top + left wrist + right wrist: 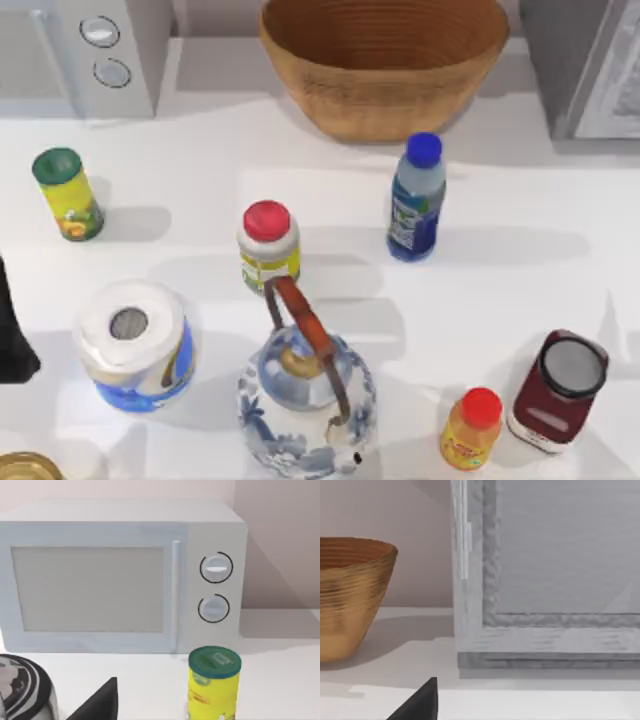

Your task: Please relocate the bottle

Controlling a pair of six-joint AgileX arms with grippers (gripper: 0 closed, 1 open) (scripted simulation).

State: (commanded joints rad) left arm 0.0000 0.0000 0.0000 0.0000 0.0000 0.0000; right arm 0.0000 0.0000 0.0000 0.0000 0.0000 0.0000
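Nearest the camera's edge of the white table (540, 200) stands a blue-and-white porcelain kettle with a brown handle (305, 400). Beyond it and to the right, the slim clear plastic bottle with a blue screw cap and blue-green label (416, 198) stands upright, just in front of the woven wicker basket (384, 60). The left arm (12, 335) sits parked left of the kettle at the table's left edge; whether either gripper is open or closed cannot be told.

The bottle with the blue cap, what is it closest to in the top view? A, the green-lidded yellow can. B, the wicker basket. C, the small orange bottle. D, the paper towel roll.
B: the bottle stands upright just in front of the basket, far from the other three.
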